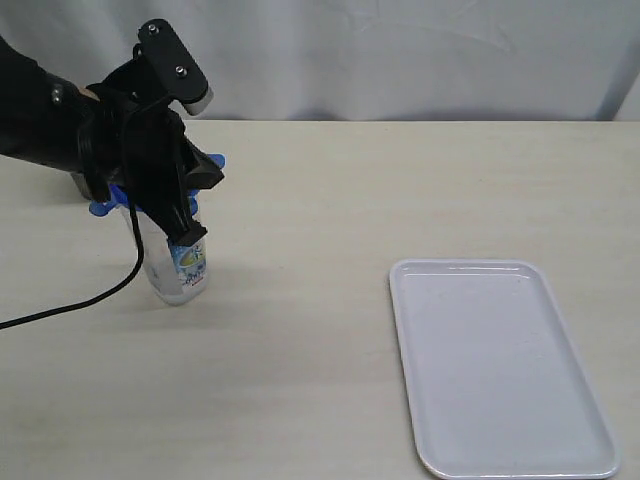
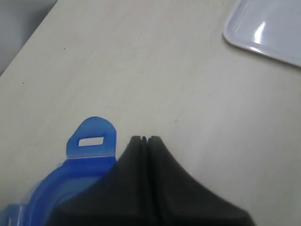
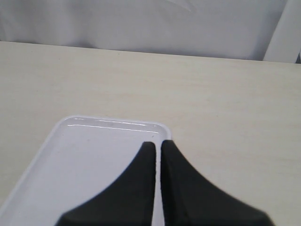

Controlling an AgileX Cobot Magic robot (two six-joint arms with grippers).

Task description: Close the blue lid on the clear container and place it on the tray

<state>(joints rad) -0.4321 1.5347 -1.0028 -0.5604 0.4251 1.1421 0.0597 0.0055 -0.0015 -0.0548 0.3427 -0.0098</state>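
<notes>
Tabletop [image 1: 350, 190], pale beige. Flat white rectangular plastic tray [image 1: 500, 370] on the right, nothing on it. Tall clear plastic container [image 1: 182, 278] stands far left, well apart from the tray. Bright blue plastic lid [image 2: 91, 141] sits on top, flaps splayed, so likely unlatched. Left gripper [image 2: 145, 139] is over the lid with fingers pressed together, gripping nothing. Right gripper [image 3: 157, 144] is the same, above the tray. To do: latch, carry, place.

We see a broad worktop [image 1: 330, 190], pale beige with a faint streaked wood grain and a matte surface. Behind its far edge hangs a white cloth backdrop [image 1: 420, 50], softly creased in shallow folds. At the far right a brighter upright strip [image 1: 622, 100] stands against the cloth; we cannot tell what it is. The light is soft and even, casting only faint shadows.
</notes>
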